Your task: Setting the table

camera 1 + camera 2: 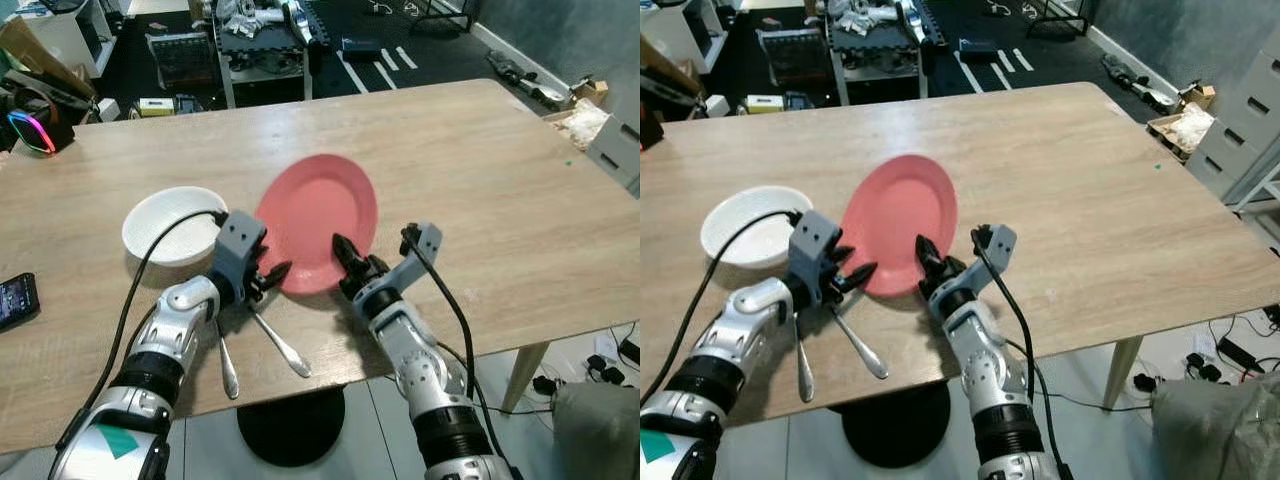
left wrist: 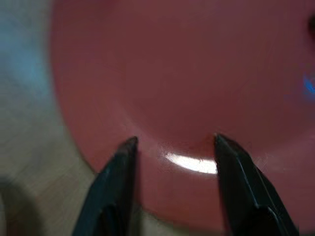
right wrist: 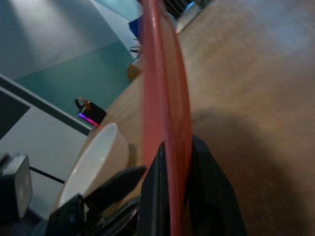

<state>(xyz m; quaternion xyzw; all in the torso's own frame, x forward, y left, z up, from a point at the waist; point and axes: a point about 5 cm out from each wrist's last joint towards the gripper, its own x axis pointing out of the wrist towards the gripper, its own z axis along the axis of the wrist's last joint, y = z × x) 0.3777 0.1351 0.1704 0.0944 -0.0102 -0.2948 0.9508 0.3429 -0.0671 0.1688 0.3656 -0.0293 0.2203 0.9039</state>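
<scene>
- The right tool [image 1: 345,262] was clamped on the near rim of the red plate [image 1: 325,215], one black finger above the rim and one below.
- The right wrist view showed the plate edge-on, a thin red rim pinched between the two fingers [image 3: 157,196]; the head views showed its round face instead.
- The left tool [image 1: 272,277] sat just beside the plate's near-left rim with its fingers apart, holding nothing.
- The left wrist view showed the two spread fingers [image 2: 115,182] in front of the plate's glossy rim, with a bright glint between them.
- The plate was smooth and round, and it was held tilted above the surface [image 1: 480,180], which was pale wood-grain.
- A white bowl [image 1: 172,224], round and shallow, stood on the surface just left of the plate.
- Two metal utensils, a spoon [image 1: 228,368] and another long-handled piece [image 1: 282,345], lay near the front edge by the left arm.
- A dark phone [image 1: 17,298] lay at the far left edge; no writing on it could be read.
</scene>
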